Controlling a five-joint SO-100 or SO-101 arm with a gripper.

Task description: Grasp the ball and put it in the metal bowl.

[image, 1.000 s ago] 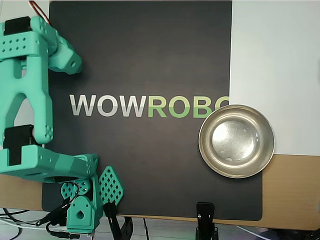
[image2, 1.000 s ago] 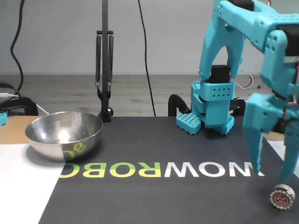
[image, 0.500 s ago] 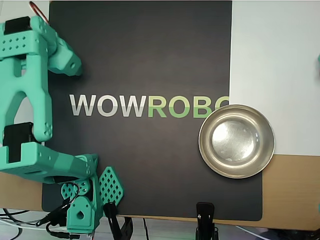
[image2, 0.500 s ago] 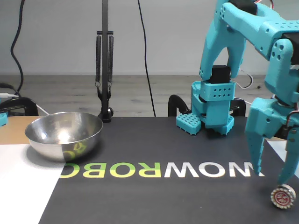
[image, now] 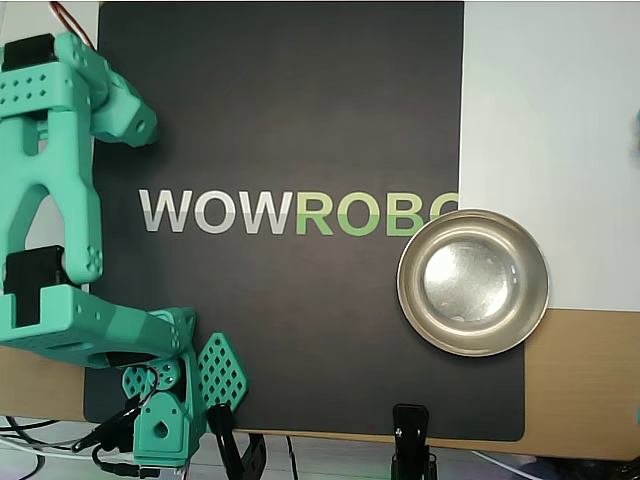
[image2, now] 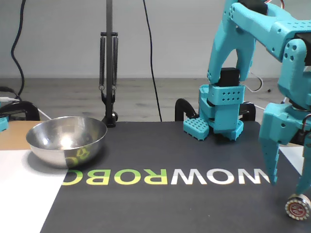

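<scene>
Showing gripper [image2: 288, 190] only in fixed view, metal bowl [image: 473, 282] empty overhead

**One camera above, one low at the mat's far edge**

The overhead view looks straight down on the black mat [image: 300, 130], close enough that the mat fills most of the picture, with the arm's base [image: 165, 425] at the lower left and the WOWROBO lettering [image: 295, 212] upright. The fixed view sits low, near tabletop height, at the mat's opposite edge and faces the arm's base [image2: 218, 114]; there the lettering [image2: 165, 177] reads upside down. Both views share the mat, the lettering, the teal arm and the metal bowl [image: 473, 282], which lies right in the overhead view and left [image2: 66, 141] in the fixed view.
</scene>
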